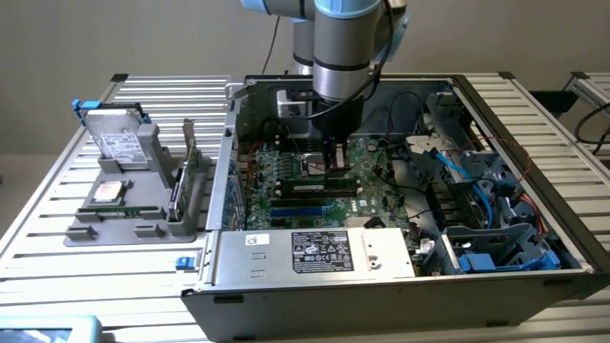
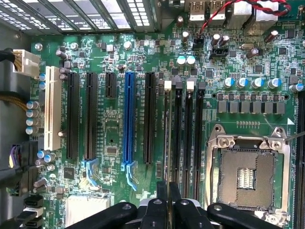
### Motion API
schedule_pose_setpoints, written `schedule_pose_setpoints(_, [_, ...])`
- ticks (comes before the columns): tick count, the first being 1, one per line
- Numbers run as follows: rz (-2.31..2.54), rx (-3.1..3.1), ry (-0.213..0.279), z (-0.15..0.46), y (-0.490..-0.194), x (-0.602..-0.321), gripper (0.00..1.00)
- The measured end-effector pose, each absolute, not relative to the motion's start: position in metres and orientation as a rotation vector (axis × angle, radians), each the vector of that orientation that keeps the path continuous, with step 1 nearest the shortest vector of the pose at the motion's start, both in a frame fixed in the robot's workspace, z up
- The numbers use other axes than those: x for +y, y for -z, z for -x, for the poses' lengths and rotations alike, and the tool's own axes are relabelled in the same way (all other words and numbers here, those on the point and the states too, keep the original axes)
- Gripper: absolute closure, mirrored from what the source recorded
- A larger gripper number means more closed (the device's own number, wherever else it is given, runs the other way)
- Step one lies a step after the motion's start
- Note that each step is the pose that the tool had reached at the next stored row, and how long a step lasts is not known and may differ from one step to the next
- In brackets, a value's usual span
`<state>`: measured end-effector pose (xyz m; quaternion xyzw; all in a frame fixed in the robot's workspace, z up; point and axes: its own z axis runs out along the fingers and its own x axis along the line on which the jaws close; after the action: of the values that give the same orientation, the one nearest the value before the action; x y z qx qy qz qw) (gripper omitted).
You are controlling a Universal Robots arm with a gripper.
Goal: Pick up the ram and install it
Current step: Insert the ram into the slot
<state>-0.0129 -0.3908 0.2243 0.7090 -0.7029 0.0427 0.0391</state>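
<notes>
My gripper (image 1: 333, 168) reaches down into the open computer case (image 1: 225, 171), over the motherboard (image 1: 286, 171). In the wrist view its black fingers (image 2: 162, 200) stand close together, shut on the ram (image 2: 167, 143). From there the ram is edge-on, a thin strip running along a black memory slot (image 2: 177, 133) beside the CPU socket (image 2: 248, 171). In the exterior view the ram (image 1: 319, 188) is a long dark strip with a pale label just below the fingers, lined up with the memory slots. Whether it is fully seated I cannot tell.
A grey holder (image 1: 100, 232) left of the case in the exterior view carries a silver hard drive (image 1: 119, 139), an upright green card (image 1: 191, 164) and a slim green strip (image 1: 119, 212). Blue cables (image 1: 458, 171), drive cages and the power supply (image 1: 315, 250) crowd the case.
</notes>
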Motion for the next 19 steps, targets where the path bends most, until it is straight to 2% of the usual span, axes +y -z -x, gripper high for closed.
schedule_pose_setpoints(15, [-2.174,-2.156,-0.152,0.0131,-0.2228,-0.3904,0.87])
schedule_pose_setpoints(17, [-2.174,-2.156,-0.152,0.0131,-0.2227,-0.3903,0.85])
schedule_pose_setpoints(18, [-2.174,-2.156,-0.153,0.0132,-0.2228,-0.3902,0.78])
schedule_pose_setpoints(19, [-2.173,-2.156,-0.153,0.0132,-0.2229,-0.3901,0.78])
